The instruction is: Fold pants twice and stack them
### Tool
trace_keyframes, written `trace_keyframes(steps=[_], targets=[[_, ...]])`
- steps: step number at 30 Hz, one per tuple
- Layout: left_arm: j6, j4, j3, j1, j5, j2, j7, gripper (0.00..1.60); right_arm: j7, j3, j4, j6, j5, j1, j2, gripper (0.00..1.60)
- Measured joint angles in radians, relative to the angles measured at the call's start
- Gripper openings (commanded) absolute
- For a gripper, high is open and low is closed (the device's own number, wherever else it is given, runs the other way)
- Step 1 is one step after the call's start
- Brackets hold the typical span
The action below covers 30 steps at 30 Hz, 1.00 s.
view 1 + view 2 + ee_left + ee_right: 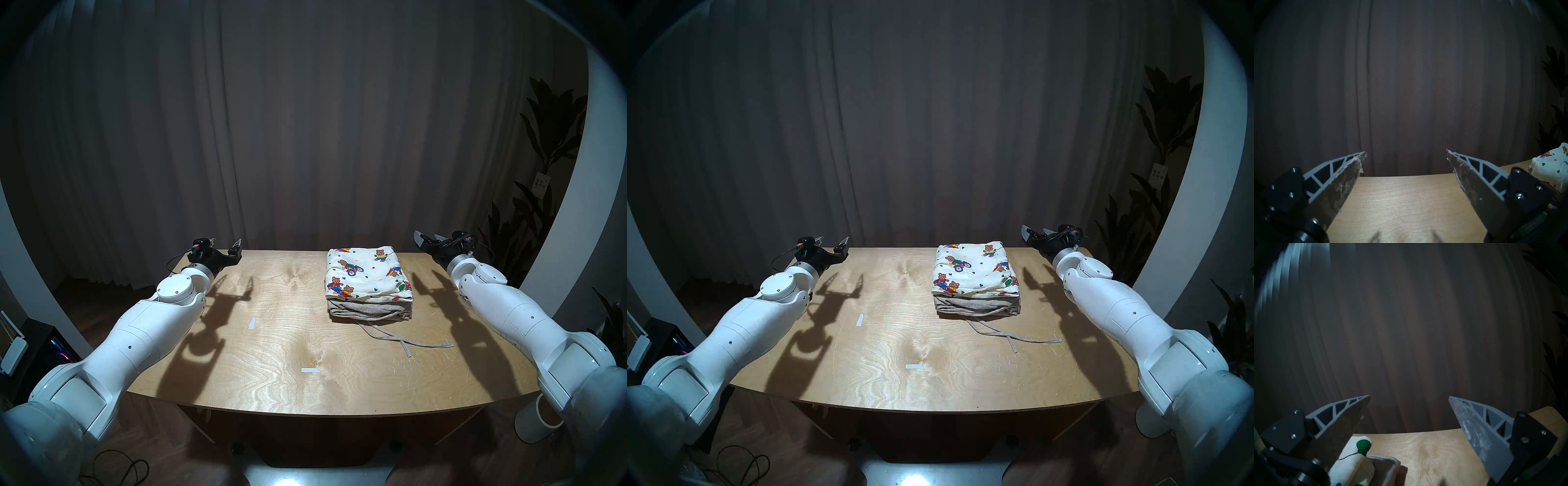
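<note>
A pale plywood surface [278,339] with swirling grain fills the middle of the head views, its near edge curved. Two small white tape strips [310,370] lie on it, one near the front centre and one toward the left. Behind it hangs a dark pleated curtain [305,118], and a leafy plant [549,135] stands in the dim far right corner.

On the right half of the surface, toward the far edge, the folded teddy-bear shorts [368,275] lie on top of the folded grey shorts [369,310], the two making one neat stack. The grey drawstring [403,341] trails out of the stack's near side across the wood.

Both white arms reach forward along the two sides of the surface. The left end effector [225,242] hovers over the far left corner, well apart from the stack, its fingers spread wide with nothing between them. The right end effector [429,237] hovers at the far right edge, near the stack's right side but not touching it; the right wrist view shows its fingers [1354,414] likewise spread and empty, with a corner of the stack below.
</note>
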Motion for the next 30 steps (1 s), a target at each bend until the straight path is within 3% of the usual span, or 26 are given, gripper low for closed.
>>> trace_keyframes(steps=[14,30], targets=[[-0.005,0.019,-0.003,-0.015,-0.022,-0.008,-0.09,1.6,0.048,0.014,0.048,-0.029,0.024,0.001,-0.029,1.6],[0.01,0.019,-0.003,-0.02,-0.026,-0.001,-0.113,1.6,0.049,0.018,0.047,-0.029,0.036,0.001,-0.038,1.6]])
